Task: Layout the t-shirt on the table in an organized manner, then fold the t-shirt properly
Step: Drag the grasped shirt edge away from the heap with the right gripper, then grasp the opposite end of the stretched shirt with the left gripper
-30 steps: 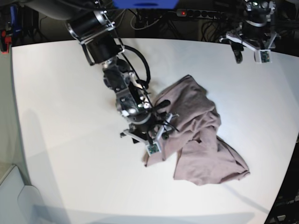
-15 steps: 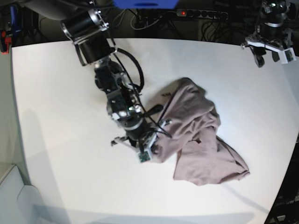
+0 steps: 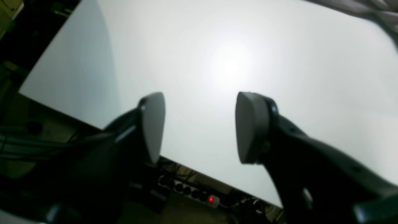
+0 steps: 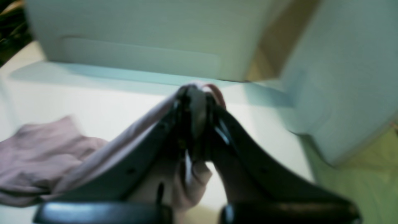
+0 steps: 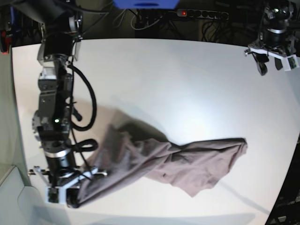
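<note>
Since a second ago I am seeing my right gripper (image 5: 70, 199) dragged from mid-table to the near left corner, hauling the cloth with it; the left arm has been backing off to the far right edge. The right jaws are pinched tight on an edge of the dusty mauve-pink soft cotton t-shirt (image 5: 164, 161), a fold of fabric bunching between the black fingers (image 4: 194, 115); the left gripper (image 3: 199, 126) is hanging apart and empty, its grey pads (image 3: 154, 124) holding nothing over bare surface. Outward from the pinch, the shirt is stretching in a long twisted band across the big matte white table (image 5: 187, 79), its far end trailing toward the right, still rumpled rather than flat. I am judging the layout step barely begun. The risk I am watching: the grip is sitting very near the table's edge, so further pulling could be dragging cloth off it; a thin pinch could also be slipping under tension.
</note>
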`<state>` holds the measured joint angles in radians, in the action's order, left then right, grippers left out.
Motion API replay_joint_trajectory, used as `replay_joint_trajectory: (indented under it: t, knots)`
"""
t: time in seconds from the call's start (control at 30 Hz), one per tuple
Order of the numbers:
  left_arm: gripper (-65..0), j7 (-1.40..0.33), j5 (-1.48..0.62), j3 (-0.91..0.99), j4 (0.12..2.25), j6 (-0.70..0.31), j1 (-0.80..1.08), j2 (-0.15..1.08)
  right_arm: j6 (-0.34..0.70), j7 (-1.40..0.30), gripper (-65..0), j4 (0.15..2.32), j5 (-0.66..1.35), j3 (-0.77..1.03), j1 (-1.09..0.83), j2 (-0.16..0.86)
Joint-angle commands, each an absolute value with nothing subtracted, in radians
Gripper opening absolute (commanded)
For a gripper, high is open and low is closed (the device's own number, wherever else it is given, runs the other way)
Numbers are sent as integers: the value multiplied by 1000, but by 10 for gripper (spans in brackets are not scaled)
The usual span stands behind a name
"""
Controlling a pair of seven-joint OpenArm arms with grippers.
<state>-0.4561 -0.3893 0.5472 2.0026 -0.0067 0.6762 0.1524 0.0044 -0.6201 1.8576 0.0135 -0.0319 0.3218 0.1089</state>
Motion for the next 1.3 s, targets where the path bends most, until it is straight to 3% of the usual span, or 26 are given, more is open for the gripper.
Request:
replay_joint_trajectory:
  t: [0.0,0.13,0.3,0.4,0.5,0.8,1.0,1.27]
  knots:
    - [-298,-432,-392,552,2017,-5,670,162,5,-582,-650,1853,7,8,369,122]
    - [-298,-432,-392,552,2017,-5,653,163,7,-593,-626,1684,7,148,423,137]
    - [-295,-432,-392,550,2018,-5,633,163,7,-593,-425,1497,7,232,377,142]
    - [-293,-432,-392,549,2018,-5,588,163,7,-588,-306,1498,7,246,285,133]
    - [-293,-435,-386,526,2017,-5,512,163,8,-582,-241,1575,7,246,173,104]
    - [-293,-736,-381,449,1886,-5,90,168,8,-581,-227,1894,7,245,-166,5]
    - [-293,-722,-286,320,1538,-4,-125,174,8,-581,-227,1965,7,243,-302,-7]
    - [-295,-495,-252,97,1236,-5,-213,176,8,-581,-227,1983,7,245,-400,-7]
